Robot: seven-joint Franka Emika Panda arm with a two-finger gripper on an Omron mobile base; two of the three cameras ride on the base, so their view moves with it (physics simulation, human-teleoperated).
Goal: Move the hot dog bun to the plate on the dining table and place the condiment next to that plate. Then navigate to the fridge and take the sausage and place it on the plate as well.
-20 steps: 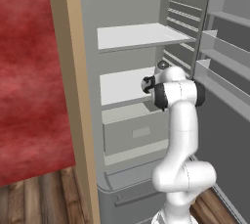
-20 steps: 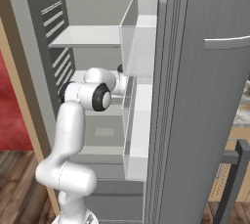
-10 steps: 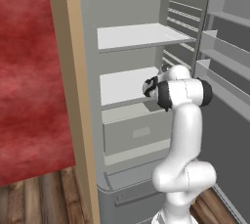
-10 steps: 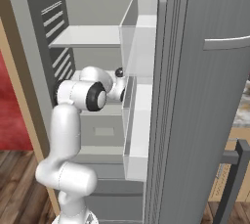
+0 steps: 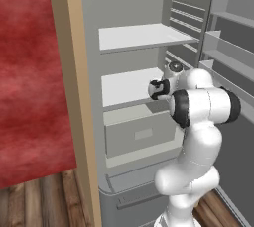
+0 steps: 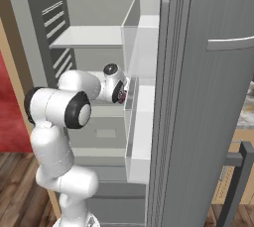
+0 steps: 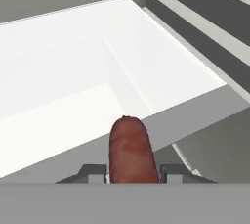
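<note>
Gripper (image 7: pixel 131 174): pinching the sausage (image 7: pixel 131 150); you see it poke out between the fingertips.
Position: at the fridge (image 5: pixel 144 37), just in front of its white middle shelf (image 7: pixel 73 71).

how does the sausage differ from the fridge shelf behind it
The sausage is dark reddish brown and rounded; the shelf is white and flat. The sausage is small and narrow, while the shelf spreads wide across the hand view. The sausage sits between the gripper's fingers, while the shelf is fixed inside the fridge. The shelf has a smooth, plain surface, the sausage a mottled one.
</note>
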